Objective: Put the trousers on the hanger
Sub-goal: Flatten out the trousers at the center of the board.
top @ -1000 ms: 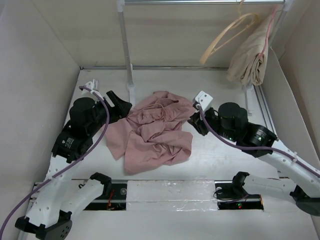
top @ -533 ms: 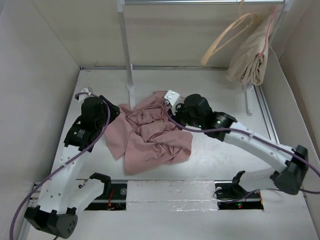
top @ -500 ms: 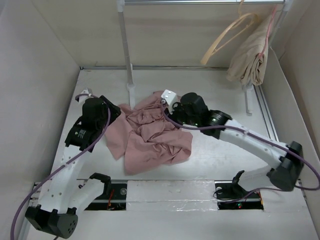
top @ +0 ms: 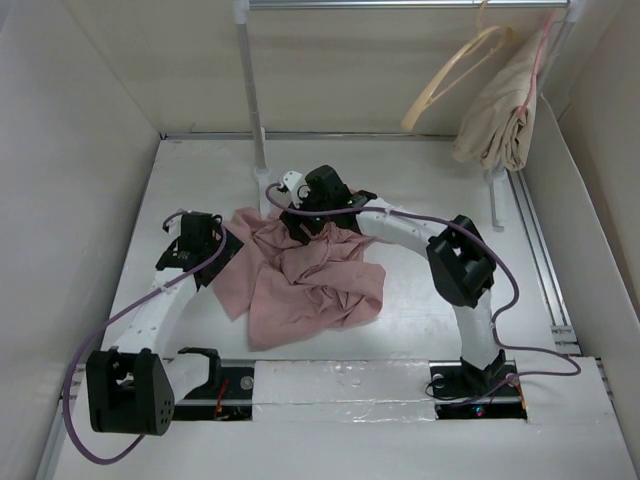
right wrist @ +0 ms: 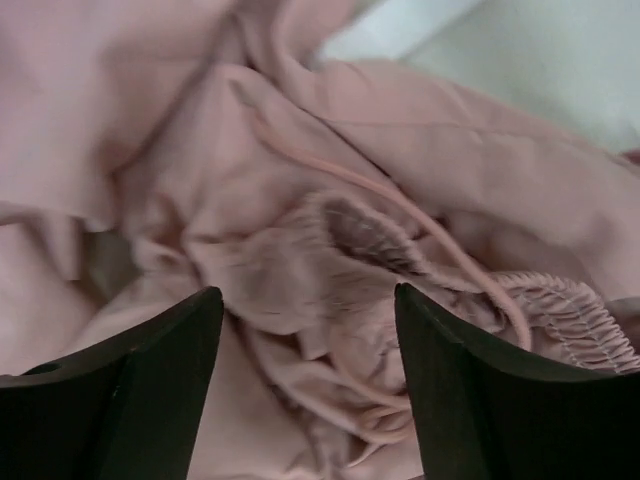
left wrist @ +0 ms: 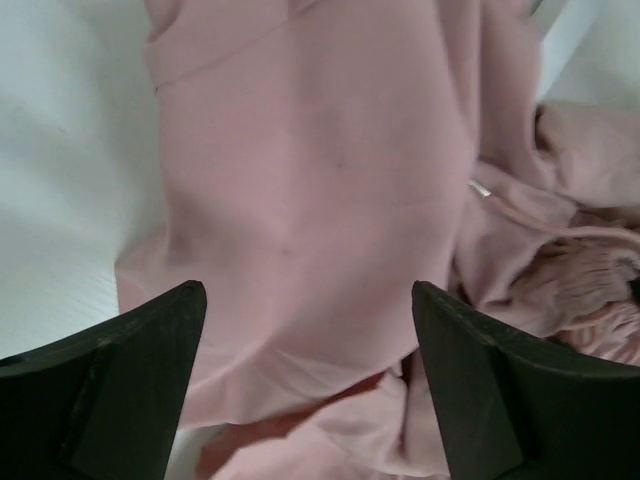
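- L gripper (top: 222, 255): sits at the left edge of the trousers (top: 310, 285), pointing down at them. Its jaws are wide apart w/ nothing in them. In the wrist view the gripper (left wrist: 308, 300) has smooth pink cloth (left wrist: 320, 180) lying just under the black fingers (left wrist: 120, 400), not pinched.
- Trousers: a crumpled pink heap lying flat on the white table (top: 440, 180), btwn the 2 grippers.
- R gripper (top: 300, 226): over the far part of the trousers, w/ its arm bent round from the right side. Jaws are wide apart too, holding nothing. In the wrist view the gripper (right wrist: 307, 300) is right above the bunchy waist (right wrist: 560, 300) & the string (right wrist: 420, 220).
- Metal post (top: 250, 90): stands just behind the trousers, a bit to the left, & goes up to the rail (top: 400, 4).
- Hanger (top: 455, 75): cream colour, hangs tilted on the rail, far behind the trousers & to the right, well apart from them. No cloth on it.
- Beige cloth (top: 495, 115): folded, hangs on a pinkish hanger (top: 541, 55) just right of the cream one, furthest right of the trousers.
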Robot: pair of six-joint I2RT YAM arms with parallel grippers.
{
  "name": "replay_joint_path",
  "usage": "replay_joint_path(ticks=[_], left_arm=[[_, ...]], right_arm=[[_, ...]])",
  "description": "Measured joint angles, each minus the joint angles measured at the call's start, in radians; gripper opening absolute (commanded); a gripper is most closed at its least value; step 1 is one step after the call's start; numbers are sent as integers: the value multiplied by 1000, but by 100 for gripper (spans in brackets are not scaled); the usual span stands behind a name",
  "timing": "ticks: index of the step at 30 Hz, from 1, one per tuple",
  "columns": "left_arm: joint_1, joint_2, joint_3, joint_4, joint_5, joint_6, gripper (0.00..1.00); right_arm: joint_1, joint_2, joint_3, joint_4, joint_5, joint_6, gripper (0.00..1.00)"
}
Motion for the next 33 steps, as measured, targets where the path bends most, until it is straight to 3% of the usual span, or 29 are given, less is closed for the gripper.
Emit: replay_joint_path(ticks=[7,11,13,14,15,16,18,22,26,30,33], left_arm=[[14,77,-64,114,121,73,86],[14,189,-85,167,149,99,78],[14,225,-94,179,155,106,64],[14,235,-93,183,154,110,58],[14,240,-93,196,157,111,31],[14,248,-93,206,159,110,21],[14,270,-92,220,154,116,0],[14,296,-75,206,137,124,0],[14,217,-6,144,74,124,0],[14,53,138,67,-30,124,0],[14,-31,294,34,-122,125,0]], right_arm=[[-48,90,115,-15,-36,-2,77],[-44,102,114,10,-72,1,59],[-41,100,82,33,-97,4,48],[-39,100,68,37,-108,4,33],[-37,100,55,37,-118,4,22],[-36,100,46,34,-128,3,6],[-33,87,21,37,-131,3,0],[-18,-69,-105,26,-95,2,0],[32,-380,-175,-40,-6,-2,0],[159,-747,-122,-107,125,-4,0],[300,-916,13,-174,238,6,0]])
